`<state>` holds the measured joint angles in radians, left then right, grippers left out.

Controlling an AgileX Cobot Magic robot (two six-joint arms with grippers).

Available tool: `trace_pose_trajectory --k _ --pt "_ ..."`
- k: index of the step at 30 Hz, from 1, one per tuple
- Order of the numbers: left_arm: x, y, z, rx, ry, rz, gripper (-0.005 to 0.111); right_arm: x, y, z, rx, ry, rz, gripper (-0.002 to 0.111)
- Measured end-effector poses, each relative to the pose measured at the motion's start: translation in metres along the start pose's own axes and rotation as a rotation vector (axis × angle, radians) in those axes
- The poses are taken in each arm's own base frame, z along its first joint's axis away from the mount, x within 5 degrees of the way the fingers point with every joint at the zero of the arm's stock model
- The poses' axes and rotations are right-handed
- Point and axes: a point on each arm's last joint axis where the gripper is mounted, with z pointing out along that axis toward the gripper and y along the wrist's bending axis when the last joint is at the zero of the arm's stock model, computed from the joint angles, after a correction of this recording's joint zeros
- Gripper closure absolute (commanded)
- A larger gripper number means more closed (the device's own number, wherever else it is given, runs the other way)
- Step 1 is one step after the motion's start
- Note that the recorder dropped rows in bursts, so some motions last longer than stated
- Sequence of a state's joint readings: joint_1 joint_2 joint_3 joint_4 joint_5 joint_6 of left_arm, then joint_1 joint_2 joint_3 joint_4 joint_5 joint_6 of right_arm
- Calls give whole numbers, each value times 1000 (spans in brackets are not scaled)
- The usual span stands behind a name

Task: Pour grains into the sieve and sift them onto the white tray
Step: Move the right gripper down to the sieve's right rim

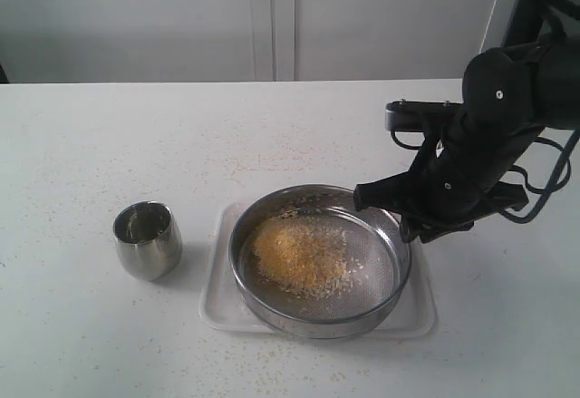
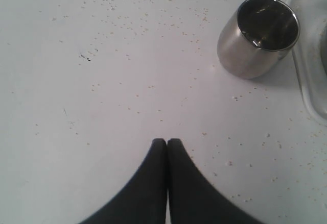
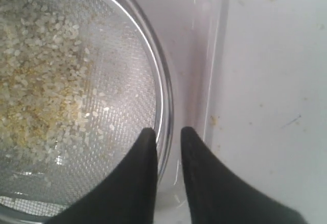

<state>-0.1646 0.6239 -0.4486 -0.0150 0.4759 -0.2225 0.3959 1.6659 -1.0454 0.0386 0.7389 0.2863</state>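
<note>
Half done at a guess: past pouring, into sifting. Shows grains [image 1: 294, 253] heaped in sieve [image 1: 317, 324], just inboard of right gripper [image 3: 166, 132] jaws, with sieve seated on tray [image 1: 217, 303]. Straddles sieve rim with those jaws narrowly apart, one finger inside over mesh, one outside over tray; no firm pinch visible. Holds left gripper [image 2: 167, 141] jaws pressed together over bare table [image 2: 76, 106], cup [image 2: 260, 35] upright, seemingly empty, well ahead and off to one side. Next, likely: close on rim, lift barely clear of tray, shake gently. Calls for keeping sieve level to avoid spilling grains past tray.
</note>
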Motion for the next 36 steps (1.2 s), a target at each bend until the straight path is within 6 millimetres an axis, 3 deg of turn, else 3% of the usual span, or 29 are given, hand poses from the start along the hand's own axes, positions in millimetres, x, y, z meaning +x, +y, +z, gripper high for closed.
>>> trace_pose_trajectory --k 12,27,33,36 --pt "0 0 0 0 0 0 107 -5 2 4 -9 -53 57 79" --pt "0 0 0 0 0 0 107 0 -1 50 38 73 95 79" --pt "0 0 0 0 0 0 107 0 -1 53 41 84 96 90" --pt "0 0 0 0 0 0 107 0 -1 53 38 84 102 104"
